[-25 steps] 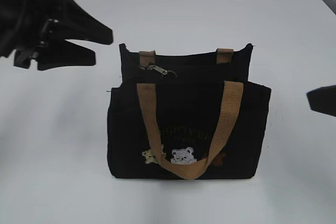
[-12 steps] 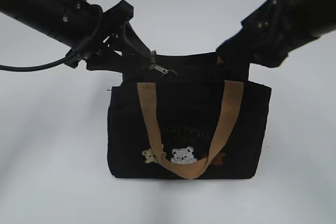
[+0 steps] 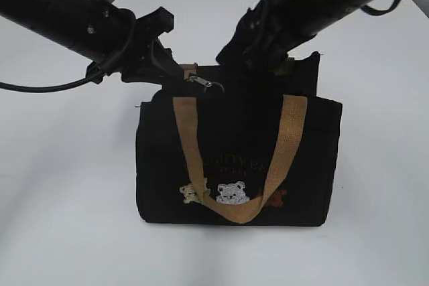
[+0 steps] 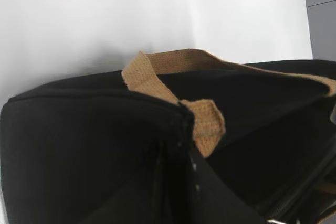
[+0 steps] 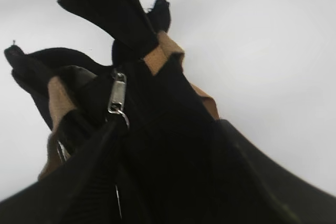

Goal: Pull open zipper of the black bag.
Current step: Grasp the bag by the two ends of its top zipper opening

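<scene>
The black bag [image 3: 234, 159] stands upright on the white tabletop [image 3: 67, 219], front face toward the exterior camera. Nearest, its front tan handle [image 3: 238, 212] hangs down in a loop over the embroidered bears [image 3: 231, 192] and faint gold lettering. Behind that, along the top edge, runs the zipper [image 3: 204, 84]; its silver pull tab with ring lies near the bag's left end, pointing right. In my right wrist view the same tab [image 5: 116, 94] hangs free against black fabric, nothing clamped on it.

My left gripper [image 3: 171, 75] sits at the bag's top left corner, just beside the tab. Its fingertips blend into the dark fabric, so I cannot tell whether it holds anything, but it is nearly shut. My right gripper [image 3: 258, 65] is over the top edge near the rear handle; its jaws are open, though whether they are moving is not discernible.
</scene>
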